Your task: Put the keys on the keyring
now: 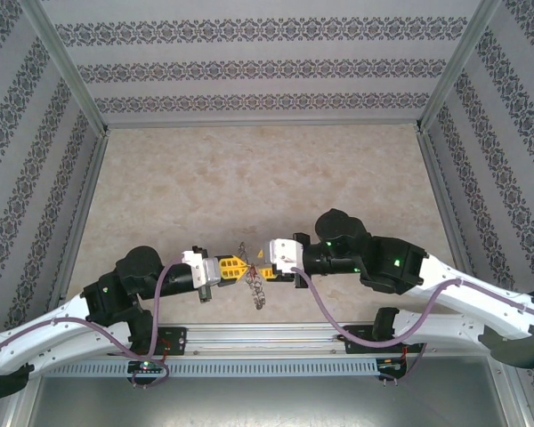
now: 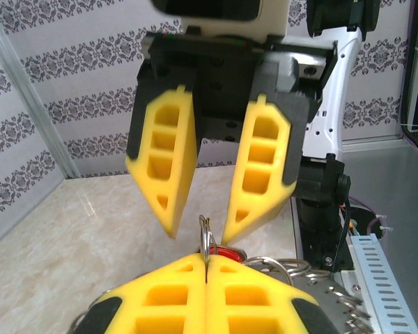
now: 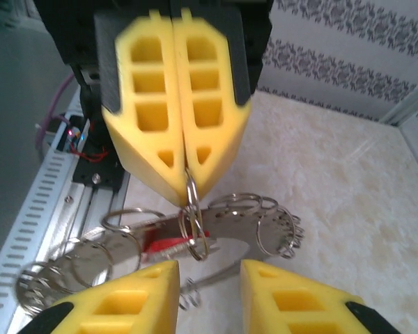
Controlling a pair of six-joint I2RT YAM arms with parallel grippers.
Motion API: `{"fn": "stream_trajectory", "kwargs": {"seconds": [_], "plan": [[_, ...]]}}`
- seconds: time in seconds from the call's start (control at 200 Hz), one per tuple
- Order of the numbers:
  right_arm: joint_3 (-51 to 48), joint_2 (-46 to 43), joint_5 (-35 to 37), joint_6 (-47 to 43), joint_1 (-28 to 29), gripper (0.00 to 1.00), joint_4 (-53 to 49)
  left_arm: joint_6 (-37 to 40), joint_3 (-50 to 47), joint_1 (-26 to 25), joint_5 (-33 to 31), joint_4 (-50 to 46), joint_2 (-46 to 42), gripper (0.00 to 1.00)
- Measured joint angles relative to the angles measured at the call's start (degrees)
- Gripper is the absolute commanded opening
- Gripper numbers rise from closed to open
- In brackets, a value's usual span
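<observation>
Left gripper (image 2: 206, 259) right up close in its own wrist view: yellow fingers pressed flat together, clenched on a small ring (image 2: 204, 236) that stands upright out of the seam. Facing it tip to tip is the right gripper (image 2: 200, 233), jaws parted, one fingertip either side of that ring's top. As far as I can see there is a gap on both sides, and it grips nothing.

On to the key (image 3: 160, 243). From the right wrist its red head sits just below the left fingertips, against the small ring; the blade is lost among the metal. The keyring (image 3: 240, 226) is there too, a silvery loop strung with smaller loops, spreading out beneath both grippers. Whether the key is threaded on it, I cannot tell.

From above, the two arms meet nose to nose over the near part of the table (image 1: 249, 178), the bunch of metal just below where they meet.
</observation>
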Motion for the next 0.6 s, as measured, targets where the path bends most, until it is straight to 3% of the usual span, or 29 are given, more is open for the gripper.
{"fn": "stream_trajectory", "kwargs": {"seconds": [0.375,0.6], "plan": [[-0.1,-1.3,-0.9,1.1,0.0,0.31,1.2,-0.2,-0.6,0.0,0.8,1.0,0.3,0.0],[-0.1,0.6,-0.9,1.3,0.0,0.14,1.1,-0.2,-0.6,0.0,1.0,1.3,0.5,0.0]]}}
